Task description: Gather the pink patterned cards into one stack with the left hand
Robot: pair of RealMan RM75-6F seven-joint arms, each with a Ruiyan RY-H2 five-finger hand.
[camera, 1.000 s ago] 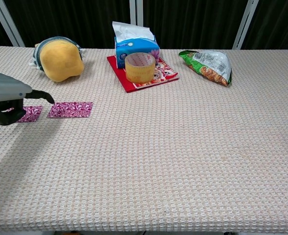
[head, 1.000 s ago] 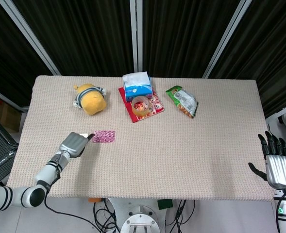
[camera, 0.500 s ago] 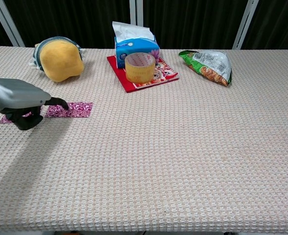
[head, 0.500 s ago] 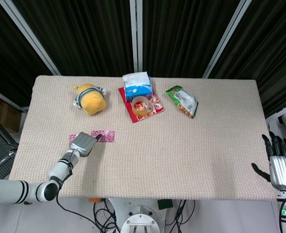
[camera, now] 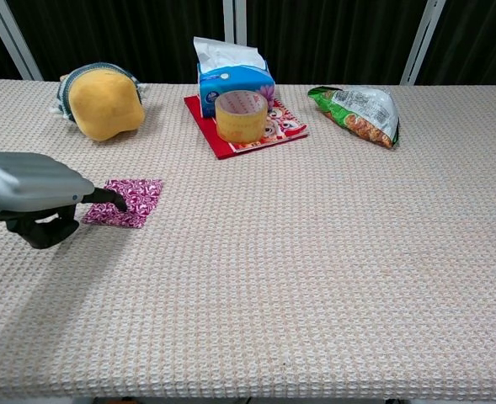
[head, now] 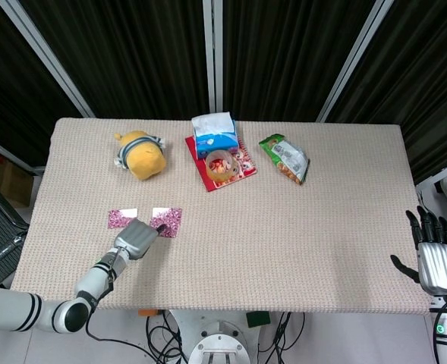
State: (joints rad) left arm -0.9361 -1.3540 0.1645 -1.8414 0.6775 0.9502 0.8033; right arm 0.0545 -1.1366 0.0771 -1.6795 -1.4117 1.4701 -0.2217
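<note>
Three pink patterned cards lie on the beige table. Two cards overlap, and my left hand presses one outstretched fingertip on their near left part, with the other fingers curled under. The other card lies flat just to the left of that hand in the head view. In the chest view the hand hides it. My right hand hangs off the table's right edge with its fingers spread and nothing in it.
At the back stand a yellow plush toy, a blue tissue box, a tape roll on a red sheet, and a green snack bag. The table's front edge runs close to my left forearm.
My left hand slid right and toward the front edge, dragging one of the right cards with it, partly off the other. The left card, covered a second ago, now shows in the head view.
</note>
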